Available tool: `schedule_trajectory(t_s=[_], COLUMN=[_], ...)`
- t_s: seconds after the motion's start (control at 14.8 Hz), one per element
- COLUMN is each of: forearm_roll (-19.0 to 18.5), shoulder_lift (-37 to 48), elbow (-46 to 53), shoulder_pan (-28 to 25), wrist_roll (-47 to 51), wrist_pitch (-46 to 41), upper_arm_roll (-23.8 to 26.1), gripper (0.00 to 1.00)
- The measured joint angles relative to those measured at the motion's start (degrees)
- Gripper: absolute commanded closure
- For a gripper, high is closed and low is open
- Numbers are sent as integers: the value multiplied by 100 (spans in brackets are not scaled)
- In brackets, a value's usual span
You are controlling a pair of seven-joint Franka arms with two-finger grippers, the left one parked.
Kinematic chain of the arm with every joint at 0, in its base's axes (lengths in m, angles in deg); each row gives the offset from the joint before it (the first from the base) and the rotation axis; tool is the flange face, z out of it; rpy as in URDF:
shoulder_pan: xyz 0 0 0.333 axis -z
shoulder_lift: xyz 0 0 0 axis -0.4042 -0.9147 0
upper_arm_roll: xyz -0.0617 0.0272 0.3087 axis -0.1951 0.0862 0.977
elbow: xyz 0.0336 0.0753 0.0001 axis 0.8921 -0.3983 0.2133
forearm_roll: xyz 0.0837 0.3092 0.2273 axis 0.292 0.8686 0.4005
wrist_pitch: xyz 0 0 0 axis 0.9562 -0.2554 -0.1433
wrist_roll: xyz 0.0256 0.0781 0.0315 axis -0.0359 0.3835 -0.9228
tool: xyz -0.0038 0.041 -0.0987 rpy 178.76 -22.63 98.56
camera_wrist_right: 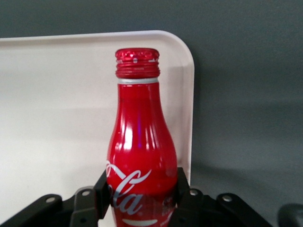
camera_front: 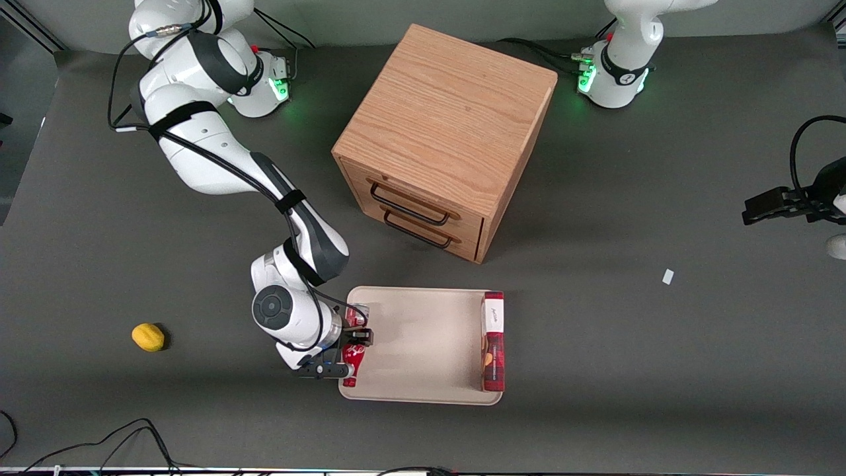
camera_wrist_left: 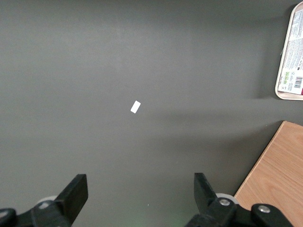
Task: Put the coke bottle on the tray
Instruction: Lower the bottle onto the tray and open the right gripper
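My right gripper is shut on the coke bottle, a slim red bottle with white script and a red cap. In the right wrist view the bottle sits between the black fingers, with its cap pointing away from the wrist. The bottle lies over the rim of the beige tray at the tray's end toward the working arm, near the corner closest to the front camera. The tray's rounded corner shows beside the bottle. I cannot tell whether the bottle rests on the tray or hangs just above it.
A flat red-and-white box lies in the tray along its end toward the parked arm. A wooden drawer cabinet stands farther from the front camera than the tray. A yellow lemon lies toward the working arm's end. A small white scrap lies on the mat.
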Motion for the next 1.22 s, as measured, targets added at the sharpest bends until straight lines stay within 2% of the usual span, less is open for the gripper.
schedule_trajectory(t_s=[0.07,0.14,1.22], forearm_roll=[0,0,-199], shoulder_lift=[-9,-12,-66], elbow=[0,1,56], shoulder_pan=[-9,-15,-52], wrist_roll=[2,7,12], wrist_pitch=[44,80,498], upper_arm_roll=[-5,-6,-21], gripper=[7,0,0])
